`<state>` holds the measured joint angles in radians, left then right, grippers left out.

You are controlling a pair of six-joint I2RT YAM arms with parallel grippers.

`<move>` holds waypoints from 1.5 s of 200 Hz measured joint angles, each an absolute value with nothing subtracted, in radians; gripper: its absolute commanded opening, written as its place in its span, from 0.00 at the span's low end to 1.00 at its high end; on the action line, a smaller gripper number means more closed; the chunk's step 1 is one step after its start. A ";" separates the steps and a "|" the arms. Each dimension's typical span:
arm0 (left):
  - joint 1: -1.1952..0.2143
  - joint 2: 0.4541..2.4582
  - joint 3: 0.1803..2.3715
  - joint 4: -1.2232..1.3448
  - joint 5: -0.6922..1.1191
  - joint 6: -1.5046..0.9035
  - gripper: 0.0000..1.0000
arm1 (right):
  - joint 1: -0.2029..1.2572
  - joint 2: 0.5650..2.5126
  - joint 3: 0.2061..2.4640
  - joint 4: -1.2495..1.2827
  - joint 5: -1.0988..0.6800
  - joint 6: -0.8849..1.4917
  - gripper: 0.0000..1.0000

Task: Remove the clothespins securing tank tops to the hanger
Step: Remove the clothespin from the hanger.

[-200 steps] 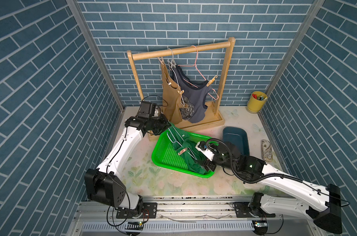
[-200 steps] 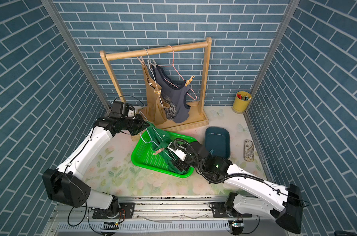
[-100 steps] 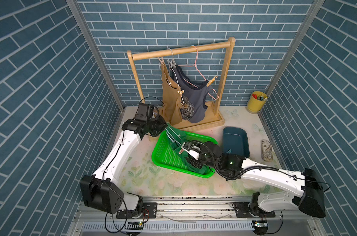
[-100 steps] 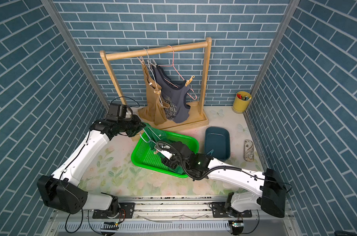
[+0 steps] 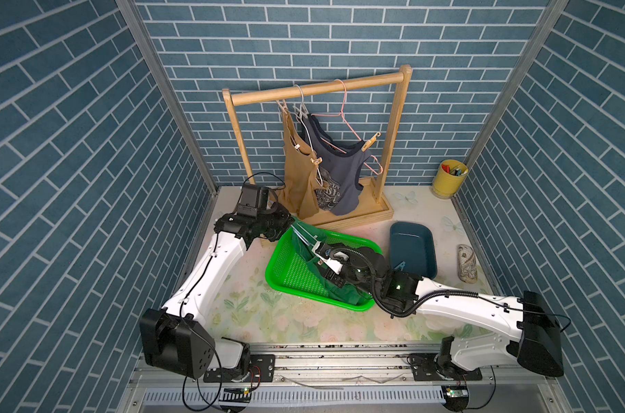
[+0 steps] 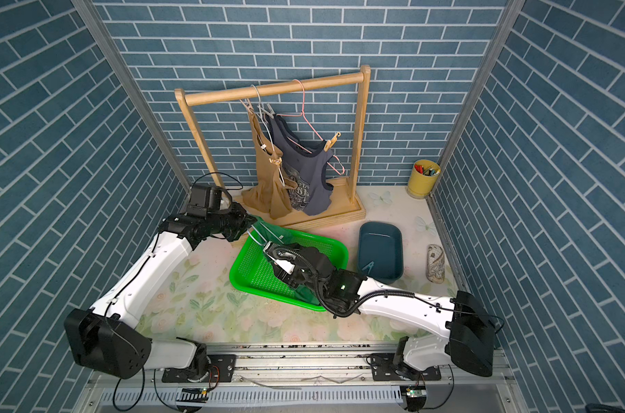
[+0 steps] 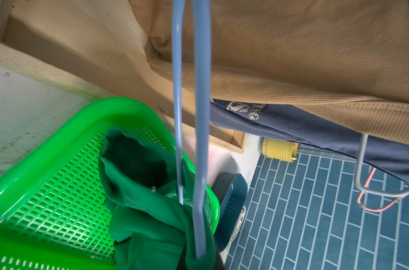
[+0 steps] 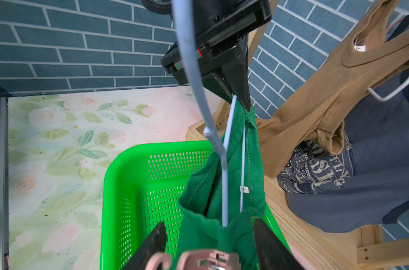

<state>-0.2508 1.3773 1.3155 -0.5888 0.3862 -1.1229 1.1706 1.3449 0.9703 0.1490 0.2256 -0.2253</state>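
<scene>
Blue brick walls [image 5: 89, 143] close in your floral bench [image 5: 253, 311], and in both top views the wooden rack [image 5: 386, 214] stands at the back, centre of frame. On it you have the tan top [image 5: 296, 178] and the grey-blue top [image 5: 343, 175] hanging side by side and touching. A tan clothespin [image 5: 371, 140] sits at the grey-blue top's right strap, and a second clothespin [image 5: 316, 162] on the tan top's strap. Just below the rack, mid-frame, lies the green basket [image 5: 293, 271]. The green top [image 8: 222, 187] on its pale hanger [image 7: 204, 117] is draped from the basket's upper left corner down into it. Your left claw [image 8: 239, 102] is clenched on the green top's strap where it lies over the hanger wire, holding that end above the basket's rim. Your right claw [image 8: 209, 224] is over the basket's middle, released, its jaws standing apart on either side of a pink clothespin [image 8: 198, 260] against the green top. The right wrist view shows a gap between the pin and one jaw; at the other you cannot tell contact. Right of the basket, a dark blue tray [image 5: 411, 236] holds one teal clothespin [image 5: 398, 266] in its lower left corner.
</scene>
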 measured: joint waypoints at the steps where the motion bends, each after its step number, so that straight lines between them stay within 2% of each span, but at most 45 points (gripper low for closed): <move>1: -0.251 1.377 1.316 -0.589 0.386 -1.123 0.00 | 1.171 1.345 0.970 0.150 0.226 -0.226 0.59; 21: -0.250 1.372 1.300 -0.561 0.394 -1.140 0.00 | 1.171 1.346 0.959 0.171 0.231 -0.225 0.60; 46: -0.244 1.369 1.275 -0.540 0.413 -1.159 0.00 | 1.171 1.346 0.928 0.189 0.241 -0.226 0.68; 77: -0.237 1.369 1.271 -0.537 0.429 -1.166 0.00 | 1.171 1.333 0.884 0.200 0.247 -0.228 0.68; 98: -0.233 1.367 1.268 -0.535 0.437 -1.167 0.00 | 1.167 1.308 0.865 0.206 0.244 -0.228 0.62; 152: -0.226 1.363 1.267 -0.548 0.462 -1.148 0.00 | 1.141 1.256 0.840 0.222 0.179 -0.209 0.60; 230: -0.225 1.363 1.261 -0.546 0.476 -1.147 0.00 | 1.138 1.262 0.840 0.255 0.138 -0.198 0.50; 300: -0.218 1.362 1.250 -0.540 0.481 -1.148 0.00 | 1.138 1.279 0.840 0.277 0.143 -0.187 0.33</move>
<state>-0.2184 1.3617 1.2499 -0.5396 0.4812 -1.1477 1.1378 1.2793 0.8402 0.2768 0.1432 -0.1875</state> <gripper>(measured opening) 0.076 0.359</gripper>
